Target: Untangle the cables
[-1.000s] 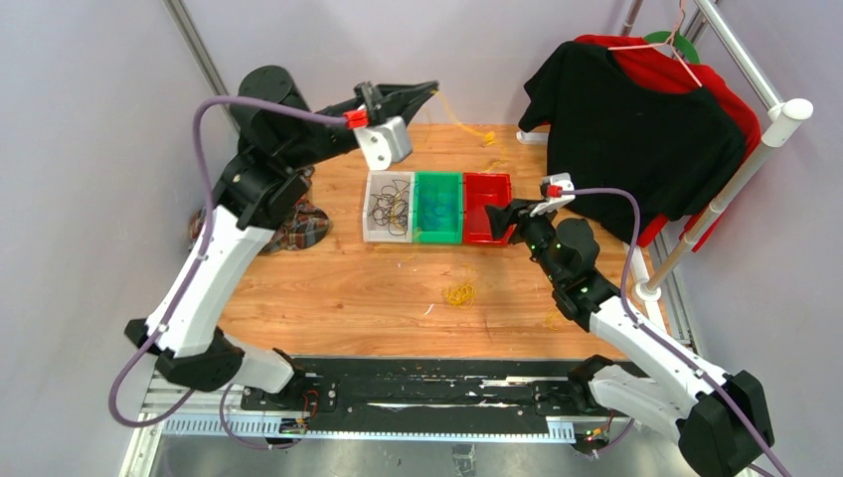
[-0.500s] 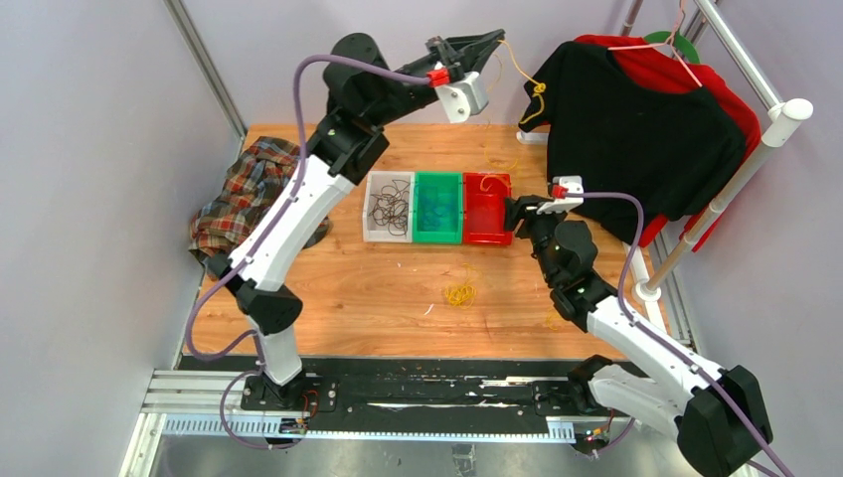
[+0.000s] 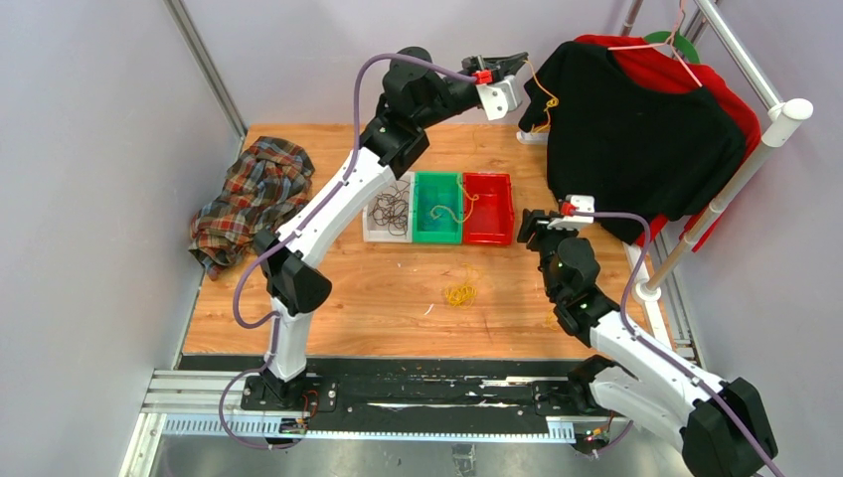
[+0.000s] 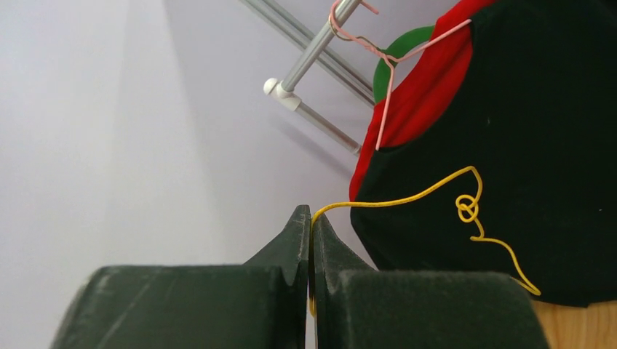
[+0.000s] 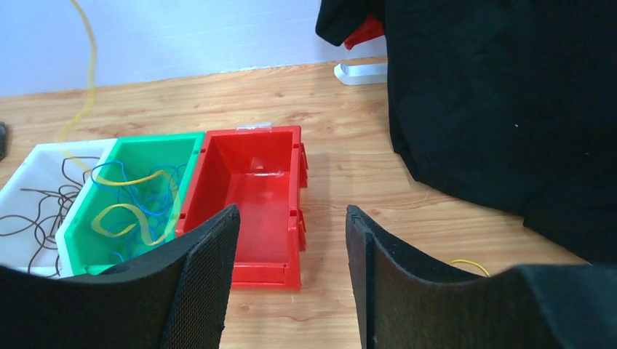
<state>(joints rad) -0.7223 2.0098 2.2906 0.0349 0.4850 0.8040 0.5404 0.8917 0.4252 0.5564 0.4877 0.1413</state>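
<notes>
6 o'clock: loose yellow coil [image 3: 459,294] on surface [image 3: 348,298] | 3 o'clock: right claw [image 5: 291,218] released, empty, near red bin [image 5: 255,196] | 12 o'clock: left claw [image 4: 309,218] clenched on yellow cable [image 4: 407,195], tail seemingly in green bin [image 5: 156,138] | advice: pinch below knot [image 4: 467,207], pull gently.

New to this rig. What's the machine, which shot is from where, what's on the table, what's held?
Two robot arms, left and right, are bolted at the near edge of the table. The wide shot is from a fixed camera above and behind them; the other two from a camera on each wrist, looking past that arm's claw. On the table stand a white bin with dark cables, a green bin with blue and yellow cables, and a red bin. A yellow bundle lies nearer the arms, a plaid cloth at the left, and a black shirt hangs at the right. The left claw, raised far back, is shut on a knotted yellow cable. The right claw is open, facing the red bin.
</notes>
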